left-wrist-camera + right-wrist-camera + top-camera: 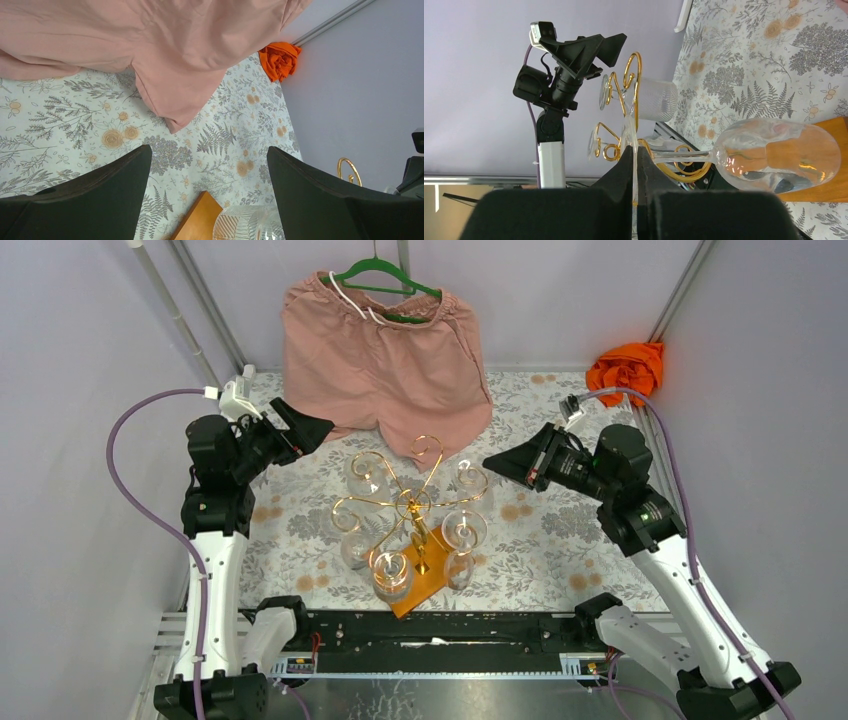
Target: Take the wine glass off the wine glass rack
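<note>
The left end effector [209,151] hangs wide open and empty near the far-left corner of the tabletop [560,540], well apart from the rack [415,505]. The rack stands mid-tabletop by the near edge, with glasses hung bowl-down. The glass [774,155] on its right side is just before the right end effector [634,156], whose pads are closed to a slit in line with the glass's foot; a pinch cannot be confirmed. A sideways pull could snag the foot on a scroll, tip the rack or knock neighbouring glasses. The shorts [385,360] at the far edge and the cloth [627,367] in the far-right corner obstruct nothing.
</note>
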`<control>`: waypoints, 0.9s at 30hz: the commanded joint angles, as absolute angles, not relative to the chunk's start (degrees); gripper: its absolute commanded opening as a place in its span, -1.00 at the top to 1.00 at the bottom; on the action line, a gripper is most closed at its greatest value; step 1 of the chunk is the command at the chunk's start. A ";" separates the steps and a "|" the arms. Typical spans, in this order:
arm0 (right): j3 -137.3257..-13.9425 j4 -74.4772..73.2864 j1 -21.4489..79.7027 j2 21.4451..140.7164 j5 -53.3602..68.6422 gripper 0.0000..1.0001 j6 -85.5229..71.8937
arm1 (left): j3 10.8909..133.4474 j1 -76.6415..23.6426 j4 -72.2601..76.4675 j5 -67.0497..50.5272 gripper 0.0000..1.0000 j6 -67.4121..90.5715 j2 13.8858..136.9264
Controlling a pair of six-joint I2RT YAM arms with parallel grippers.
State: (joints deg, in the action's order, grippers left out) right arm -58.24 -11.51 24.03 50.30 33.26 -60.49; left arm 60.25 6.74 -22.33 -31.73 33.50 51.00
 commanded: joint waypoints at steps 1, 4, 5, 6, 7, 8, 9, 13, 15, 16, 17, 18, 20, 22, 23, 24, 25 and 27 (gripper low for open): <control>-59.95 -13.92 24.57 48.25 30.80 1.00 -60.28 | 59.41 6.55 -21.11 -32.12 -0.86 32.87 50.01; -59.83 -13.53 24.61 47.91 30.76 1.00 -60.67 | 59.24 6.51 -21.17 -32.17 -0.86 32.93 49.73; -59.59 -13.15 24.60 47.84 31.10 1.00 -61.14 | 59.17 6.57 -21.18 -32.17 -0.86 32.96 49.68; -59.33 -12.89 24.60 47.70 31.35 1.00 -61.54 | 59.14 6.51 -21.14 -32.21 -0.86 32.94 49.66; -59.02 -12.43 24.55 47.50 31.55 1.00 -61.87 | 59.03 6.56 -21.13 -32.24 -0.86 32.96 49.54; -58.90 -12.29 24.56 47.35 31.84 1.00 -62.13 | 59.06 6.51 -21.16 -32.26 -0.86 32.94 49.54; -58.95 -12.42 24.60 47.22 31.97 1.00 -62.15 | 58.99 6.55 -21.18 -32.21 -0.86 32.95 49.52; -59.14 -12.65 24.56 46.47 32.67 1.00 -62.20 | 58.80 6.48 -21.14 -32.21 -0.86 33.09 49.44; -59.44 -13.14 24.59 46.05 32.92 1.00 -62.20 | 58.71 6.50 -21.09 -32.42 -0.86 33.13 49.39; -59.54 -13.11 24.61 45.86 33.06 1.00 -62.21 | 58.67 6.57 -21.09 -32.43 -0.86 33.12 49.32; -59.65 -13.22 24.60 45.76 33.39 1.00 -62.16 | 58.61 6.50 -21.12 -32.43 -0.86 33.13 49.17; -59.81 -13.34 24.59 45.71 33.70 1.00 -62.21 | 58.62 6.54 -21.15 -32.43 -0.86 33.13 49.09; -60.09 -13.52 24.56 45.62 34.52 1.00 -62.25 | 58.62 6.53 -21.15 -32.43 -0.86 33.22 48.91; -60.25 -13.51 24.61 45.45 34.98 1.00 -62.22 | 58.56 6.52 -21.18 -32.53 -0.86 33.29 48.85; -60.33 -13.53 24.57 45.36 35.33 1.00 -62.24 | 58.53 6.46 -21.25 -32.60 -0.86 33.31 48.75; -60.48 -13.74 24.60 45.42 35.72 1.00 -62.20 | 58.53 6.51 -21.23 -32.60 -0.86 33.35 48.65; -60.67 -13.82 24.56 45.43 36.09 1.00 -62.19 | 58.49 6.52 -21.26 -32.54 -0.86 33.37 48.57; -60.73 -13.72 24.69 45.36 36.51 1.00 -62.22 | 58.53 6.52 -21.44 -32.60 -0.86 33.32 48.38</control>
State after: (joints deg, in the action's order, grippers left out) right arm -58.24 -15.00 24.03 46.33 33.12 -61.71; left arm 59.27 6.74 -22.41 -31.83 33.52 49.45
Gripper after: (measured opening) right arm 0.022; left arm 0.931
